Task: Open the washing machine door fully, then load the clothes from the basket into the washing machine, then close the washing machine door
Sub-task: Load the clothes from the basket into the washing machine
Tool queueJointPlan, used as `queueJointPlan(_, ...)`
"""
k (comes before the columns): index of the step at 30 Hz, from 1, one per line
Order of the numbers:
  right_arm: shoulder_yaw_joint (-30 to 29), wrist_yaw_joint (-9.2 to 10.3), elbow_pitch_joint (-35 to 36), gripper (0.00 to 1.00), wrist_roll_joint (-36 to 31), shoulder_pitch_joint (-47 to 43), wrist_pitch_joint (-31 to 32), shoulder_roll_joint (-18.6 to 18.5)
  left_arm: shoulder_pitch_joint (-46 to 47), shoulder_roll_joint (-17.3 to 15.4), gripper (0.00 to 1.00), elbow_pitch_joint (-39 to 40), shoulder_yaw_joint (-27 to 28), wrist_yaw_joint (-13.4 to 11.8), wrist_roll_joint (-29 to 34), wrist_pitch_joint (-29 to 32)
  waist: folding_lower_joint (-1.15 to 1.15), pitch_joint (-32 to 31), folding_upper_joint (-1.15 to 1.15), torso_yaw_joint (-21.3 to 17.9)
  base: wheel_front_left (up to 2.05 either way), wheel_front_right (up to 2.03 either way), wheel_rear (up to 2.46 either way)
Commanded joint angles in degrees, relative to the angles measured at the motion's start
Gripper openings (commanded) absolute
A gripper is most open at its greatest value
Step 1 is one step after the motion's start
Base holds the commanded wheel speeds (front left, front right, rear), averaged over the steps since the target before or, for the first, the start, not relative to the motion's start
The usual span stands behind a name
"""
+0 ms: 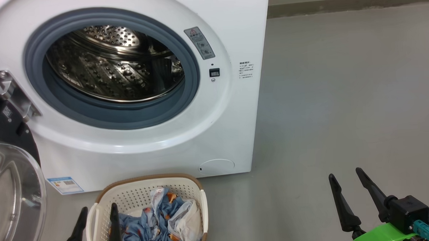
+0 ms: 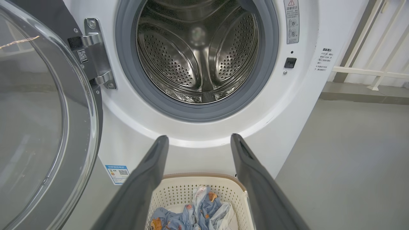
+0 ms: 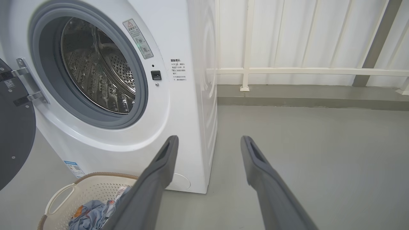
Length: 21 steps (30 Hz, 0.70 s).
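Since the washing machine door (image 1: 13, 191) stands open, load next.
Left pincer (image 2: 198, 136), right pincer (image 1: 344, 172) spread, empty — sink the left deep into the clothes (image 1: 157, 222), off the basket (image 1: 145, 180).

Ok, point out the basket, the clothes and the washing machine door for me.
basket (image 1: 131, 199): head view, perforated back wall.
clothes (image 1: 150, 222): head view, blue fabric mid-pile.
washing machine door (image 2: 32, 127): left wrist view, clear glass bowl.
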<state>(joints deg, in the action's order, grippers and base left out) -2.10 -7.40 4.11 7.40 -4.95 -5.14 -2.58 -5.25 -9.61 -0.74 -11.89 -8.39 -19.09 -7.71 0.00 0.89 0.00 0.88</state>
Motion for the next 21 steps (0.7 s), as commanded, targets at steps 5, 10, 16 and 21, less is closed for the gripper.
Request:
queueJointPlan(5,2.0,-0.09,2.3,1.0,0.2,2.2,-0.1,-0.3,4.5,-0.2,1.0,-2.9,0.4,1.7,-1.7,0.1,0.0,2.2,0.0,-0.4,0.0,0.0,0.0)
queueJointPlan(10,3.1,-0.09,3.9,1.0,0.0,6.4,-0.3,-0.3,18.5,4.7,1.0,-30.0,-4.7,11.2,-7.4,1.4,0.0,12.0,0.0,-2.6,0.0,0.0,0.0)
queueJointPlan(16,4.3,-0.09,4.2,1.0,0.5,9.6,-1.3,-0.3,28.1,5.8,1.0,-44.4,-6.4,14.4,-10.3,2.3,0.0,18.7,0.0,-5.1,0.0,0.0,0.0)
queueJointPlan(21,5.2,-0.09,4.4,1.0,1.3,12.6,-2.7,-0.3,35.4,5.8,1.0,-53.1,-7.5,15.6,-12.3,2.8,0.0,25.1,0.0,-7.8,0.0,0.0,0.0)
